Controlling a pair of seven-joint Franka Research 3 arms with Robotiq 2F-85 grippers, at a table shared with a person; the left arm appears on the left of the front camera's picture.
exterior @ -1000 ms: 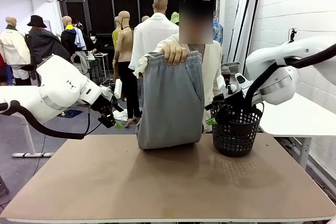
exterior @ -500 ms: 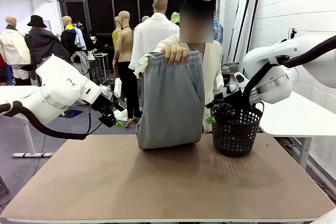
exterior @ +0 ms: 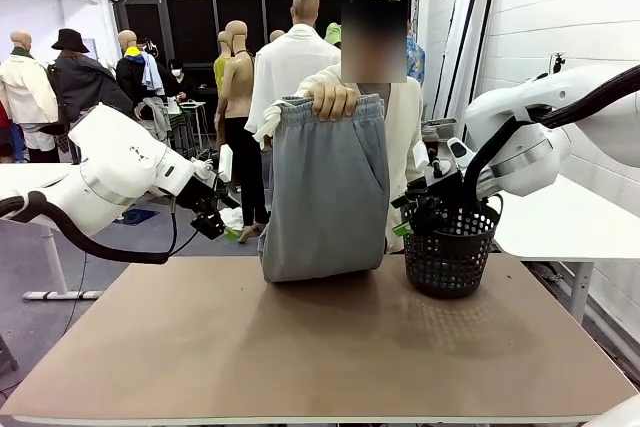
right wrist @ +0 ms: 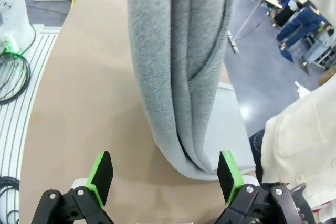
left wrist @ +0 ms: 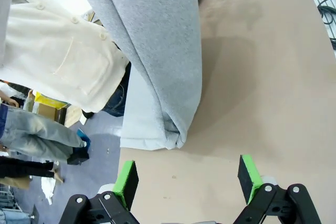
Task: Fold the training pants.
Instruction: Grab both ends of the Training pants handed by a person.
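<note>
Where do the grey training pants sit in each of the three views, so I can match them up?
Front view: training pants hang at centre, held up by the person's hand, lower end on the table.
Left wrist view: training pants slant down from top centre.
Right wrist view: training pants hang from top centre.
Shared landmark: the table beneath their lower end.

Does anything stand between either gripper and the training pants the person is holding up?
Nothing visible does. The open left gripper and right gripper each face the training pants across the table; the black basket stands off to the right gripper's side.
</note>
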